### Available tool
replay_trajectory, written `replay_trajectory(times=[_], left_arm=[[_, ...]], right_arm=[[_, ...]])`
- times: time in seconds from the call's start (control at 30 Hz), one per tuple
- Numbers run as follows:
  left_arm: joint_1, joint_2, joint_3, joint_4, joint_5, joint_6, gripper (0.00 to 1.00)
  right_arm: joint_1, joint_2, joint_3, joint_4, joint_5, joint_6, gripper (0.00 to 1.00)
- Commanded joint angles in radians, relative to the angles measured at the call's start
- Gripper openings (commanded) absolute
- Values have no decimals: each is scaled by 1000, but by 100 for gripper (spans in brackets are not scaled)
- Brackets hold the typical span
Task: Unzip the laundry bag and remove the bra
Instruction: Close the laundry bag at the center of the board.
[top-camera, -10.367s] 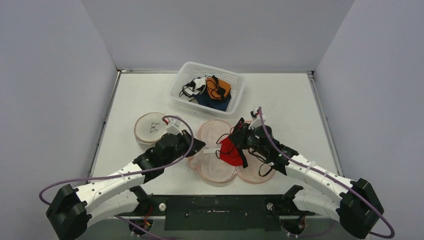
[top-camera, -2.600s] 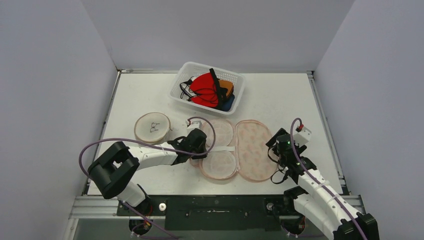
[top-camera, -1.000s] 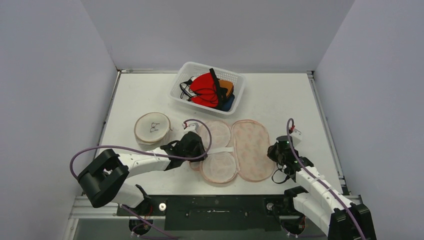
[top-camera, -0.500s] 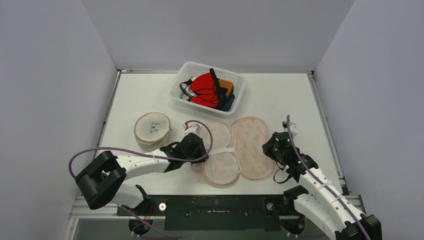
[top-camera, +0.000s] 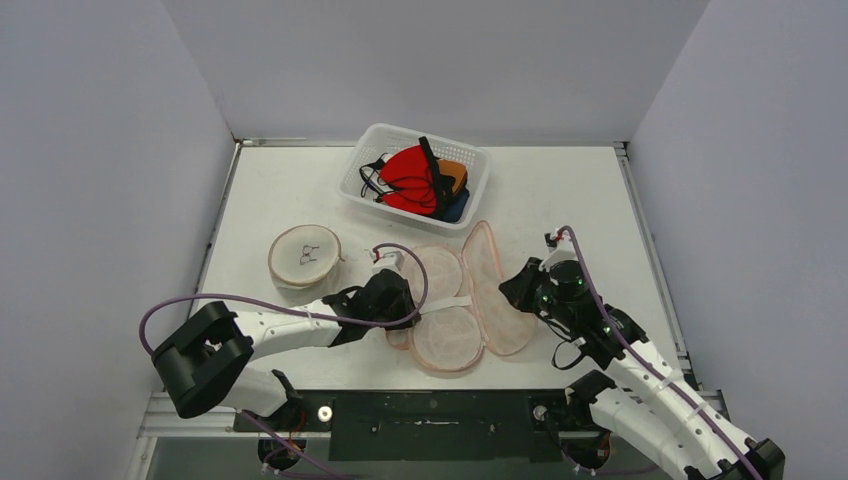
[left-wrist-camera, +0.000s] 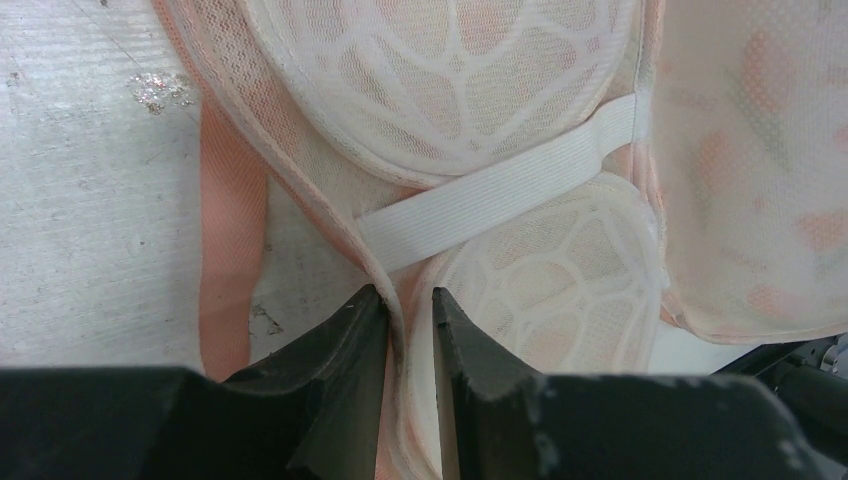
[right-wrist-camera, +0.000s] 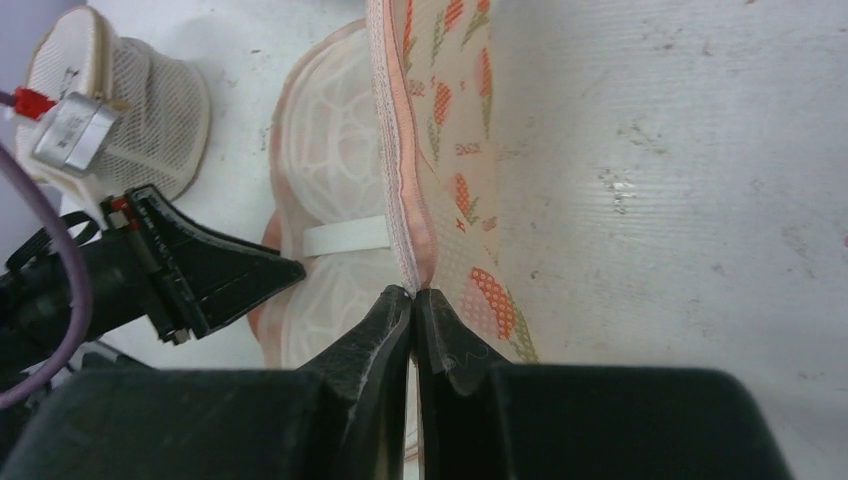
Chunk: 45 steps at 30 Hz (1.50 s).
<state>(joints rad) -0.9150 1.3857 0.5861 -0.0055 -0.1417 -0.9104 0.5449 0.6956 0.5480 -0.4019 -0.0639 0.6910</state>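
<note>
The table (top-camera: 560, 190) lies under both my claws. Between them spreads the unzipped laundry bag (top-camera: 447, 340). My left claw (left-wrist-camera: 408, 310) is nearly closed, pinching the bag's rim. My right claw (right-wrist-camera: 412, 297) is clamped tight on its peach-trimmed edge, which stands upright there. Well beyond both claws, the white basket (top-camera: 352, 185) holds the red bra (top-camera: 408, 172).
</note>
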Motion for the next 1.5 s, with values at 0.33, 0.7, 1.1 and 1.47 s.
replay_trajectory(times=[0.33,0.7,1.1,1.47], left_arm=[[-5,-53,5,37,-2,-35,22],[-4,-145,-21,-8,-13,-41,25],[-6,-339,-51,-184,-73,-44,34],[-8,-550,-74,-335,-163,-74,53]], right_arm=[[79,99,95,220,-236,111,5],[289,249,125,351,-119,175,5],[340,372,109,472,-86,205,5],[389,512,126,557,-85,213,5]])
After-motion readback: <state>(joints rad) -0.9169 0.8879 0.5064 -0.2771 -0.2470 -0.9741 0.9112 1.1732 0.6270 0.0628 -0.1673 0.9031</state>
